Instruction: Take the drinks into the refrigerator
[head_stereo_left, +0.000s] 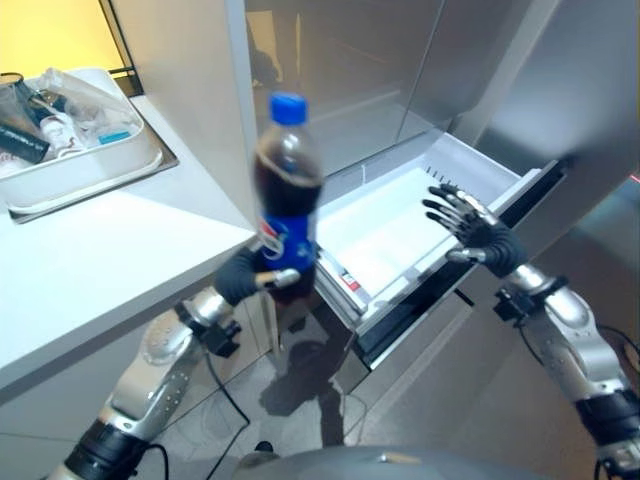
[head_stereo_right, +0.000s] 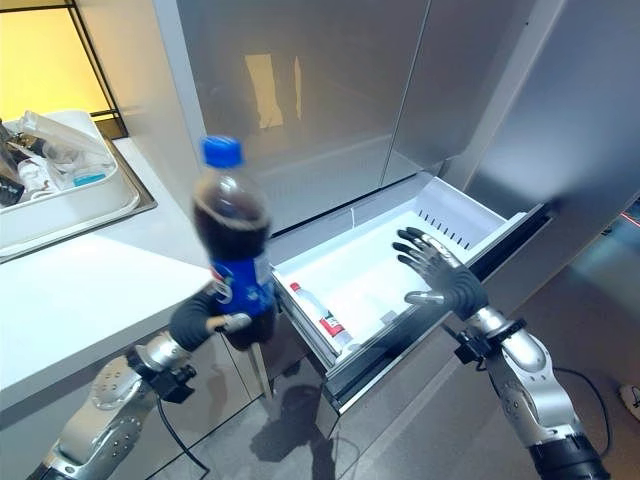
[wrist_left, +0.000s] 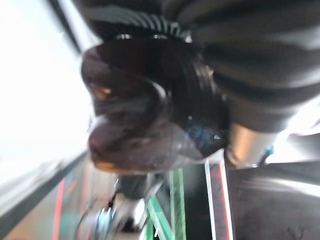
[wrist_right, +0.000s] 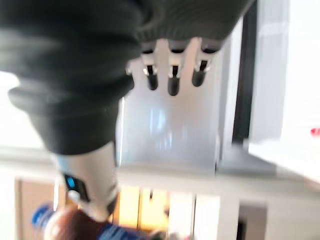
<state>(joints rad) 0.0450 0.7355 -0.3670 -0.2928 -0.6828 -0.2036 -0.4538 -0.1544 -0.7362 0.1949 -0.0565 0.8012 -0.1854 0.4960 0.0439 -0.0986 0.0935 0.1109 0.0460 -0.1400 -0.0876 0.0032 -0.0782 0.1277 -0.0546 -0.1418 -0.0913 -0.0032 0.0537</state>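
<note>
A dark cola bottle (head_stereo_left: 287, 190) with a blue cap and blue label stands upright in my left hand (head_stereo_left: 245, 278), whose fingers curl round its lower part. It hangs in the air in front of the counter's corner, just left of the open white refrigerator drawer (head_stereo_left: 390, 235). In the left wrist view the bottle's dark base (wrist_left: 145, 115) sits against the hand. My right hand (head_stereo_left: 475, 228) is open with fingers spread, above the drawer's right side and touching nothing. A small bottle with a red label (head_stereo_right: 320, 315) lies in the drawer near its front left.
A white counter (head_stereo_left: 100, 260) runs along the left, carrying a white tray (head_stereo_left: 70, 150) of packets and bags. The refrigerator's grey upper doors (head_stereo_left: 350, 70) are closed above the drawer. Grey floor lies below the drawer front.
</note>
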